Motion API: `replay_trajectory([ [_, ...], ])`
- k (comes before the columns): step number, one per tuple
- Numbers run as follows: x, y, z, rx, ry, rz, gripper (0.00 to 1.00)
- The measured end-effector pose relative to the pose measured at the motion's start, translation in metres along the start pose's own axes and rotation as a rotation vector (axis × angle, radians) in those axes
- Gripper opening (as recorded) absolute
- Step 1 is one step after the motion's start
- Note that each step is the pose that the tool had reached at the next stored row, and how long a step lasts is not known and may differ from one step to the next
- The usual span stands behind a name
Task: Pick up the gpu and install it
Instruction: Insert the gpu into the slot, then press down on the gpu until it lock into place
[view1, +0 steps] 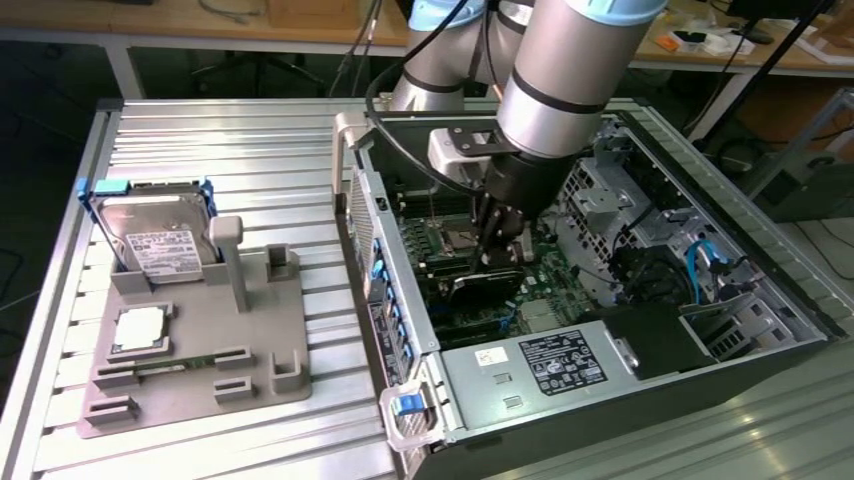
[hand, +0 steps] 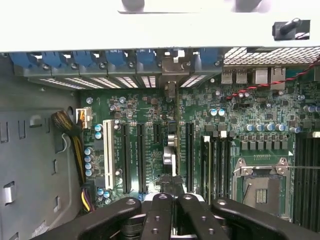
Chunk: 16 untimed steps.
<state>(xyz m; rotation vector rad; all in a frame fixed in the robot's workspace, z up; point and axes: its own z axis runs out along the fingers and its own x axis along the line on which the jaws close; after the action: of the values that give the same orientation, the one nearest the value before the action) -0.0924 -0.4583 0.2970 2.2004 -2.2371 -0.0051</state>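
The gpu (view1: 481, 287) stands on edge inside the open computer case (view1: 400, 330), its black round fan cooler facing the front of the exterior view. It sits low over the green motherboard (view1: 541, 280). My gripper (view1: 502, 250) reaches down into the case from above and is shut on the card's upper edge. In the wrist view the gpu (hand: 171, 150) shows edge-on as a thin strip running along an expansion slot to its metal bracket at the case's rear wall. My gripper (hand: 172, 192) shows there with its black fingers (hand: 159, 210) closed together over that edge.
A grey holder (view1: 200, 370) on the slatted table carries a silver hard drive (view1: 158, 240) and a small square processor chip (view1: 140, 330). Inside the case are the power supply (view1: 561, 362), drive cages (view1: 607, 200), the processor socket (hand: 260, 187) and yellow-black cables (hand: 75, 145).
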Motion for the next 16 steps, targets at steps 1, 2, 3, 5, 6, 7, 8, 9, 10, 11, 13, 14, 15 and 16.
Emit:
replay_trajectory([
  [1, 0.0000, 0.0000, -0.0006, 0.0000, -0.0001, 0.000, 0.11],
  [2, 0.0000, 0.0000, -0.0013, 0.0000, -0.0001, 0.000, 0.11],
  [3, 0.0000, 0.0000, -0.0019, 0.0000, 0.0000, 0.000, 0.11],
  [5, 0.0000, 0.0000, -0.0030, 0.0000, 0.0001, 0.000, 0.11],
  [6, 0.0000, 0.0000, -0.0036, 0.0000, -0.0001, 0.000, 0.11],
  [7, 0.0000, 0.0000, -0.0041, 0.0001, -0.0001, 0.000, 0.11],
  [8, 0.0000, 0.0000, -0.0053, 0.0001, -0.0001, 0.000, 0.11],
  [9, 0.0000, 0.0000, -0.0064, 0.0001, -0.0001, 0.000, 0.11],
  [10, 0.0000, 0.0000, -0.0077, 0.0001, -0.0001, 0.000, 0.11],
  [11, 0.0000, 0.0000, -0.0087, 0.0001, -0.0001, 0.000, 0.11],
  [13, 0.0000, 0.0000, -0.0099, 0.0001, -0.0001, 0.000, 0.11],
  [14, 0.0000, 0.0000, -0.0099, 0.0002, -0.0003, 0.000, 0.11],
  [15, 0.0000, 0.0001, -0.0099, 0.0001, -0.0002, 0.000, 0.11],
  [16, -0.0003, 0.0004, -0.0091, 0.0011, -0.0003, 0.000, 0.11],
])
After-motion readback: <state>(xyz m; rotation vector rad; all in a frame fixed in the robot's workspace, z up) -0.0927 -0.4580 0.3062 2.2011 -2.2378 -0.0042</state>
